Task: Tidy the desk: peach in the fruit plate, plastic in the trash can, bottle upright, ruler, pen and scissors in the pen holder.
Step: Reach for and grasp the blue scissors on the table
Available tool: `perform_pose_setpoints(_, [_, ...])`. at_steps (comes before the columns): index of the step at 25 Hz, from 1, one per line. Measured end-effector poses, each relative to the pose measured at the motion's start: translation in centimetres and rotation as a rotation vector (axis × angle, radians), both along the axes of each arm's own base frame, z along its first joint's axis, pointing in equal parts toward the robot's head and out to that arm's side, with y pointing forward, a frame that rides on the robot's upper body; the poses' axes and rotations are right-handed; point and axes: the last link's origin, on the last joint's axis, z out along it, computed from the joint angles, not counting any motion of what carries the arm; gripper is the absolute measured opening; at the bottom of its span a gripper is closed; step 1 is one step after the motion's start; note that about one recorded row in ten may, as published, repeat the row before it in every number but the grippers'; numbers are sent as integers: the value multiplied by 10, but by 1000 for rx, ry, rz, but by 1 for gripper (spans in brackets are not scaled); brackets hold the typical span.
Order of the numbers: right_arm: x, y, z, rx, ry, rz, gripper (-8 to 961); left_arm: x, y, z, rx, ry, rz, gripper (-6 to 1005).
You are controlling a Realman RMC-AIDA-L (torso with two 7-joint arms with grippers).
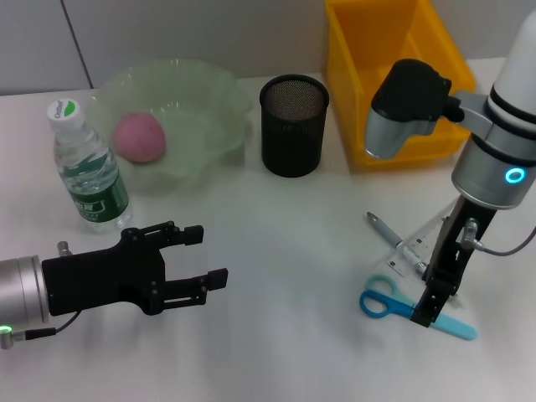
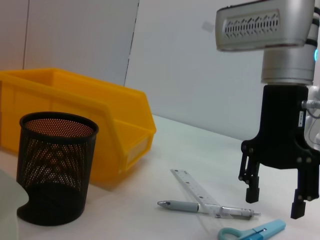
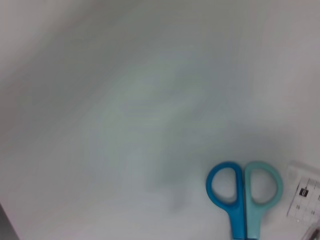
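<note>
Smooth white desk (image 1: 293,251), right gripper (image 2: 274,202) jaws apart over blue scissors (image 1: 394,306), left gripper (image 1: 201,260) jaws spread, empty

This looks like a lab or test bench set up as a mock office desk. The white table (image 1: 276,243) is bare and spotless, backed by plain pale wall panels (image 1: 167,33) with no home furnishings. Desk supplies suggest an office: a black mesh pen holder (image 1: 293,126) at the far middle, and a pen (image 1: 387,232), a clear ruler (image 1: 423,247) and blue scissors (image 1: 381,303) lying near on the right. A yellow plastic storage bin (image 1: 394,75) at the far right is the kind used in workshops. A green bowl (image 1: 180,117) with a peach (image 1: 139,137) and a water bottle (image 1: 88,167) stand far left.
</note>
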Motion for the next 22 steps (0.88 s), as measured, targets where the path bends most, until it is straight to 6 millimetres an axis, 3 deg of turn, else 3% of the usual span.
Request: perform_pose_setpoints(22, [5,-6,-25,-27,-62,64,721,-2,0,0,-10,7,14,792])
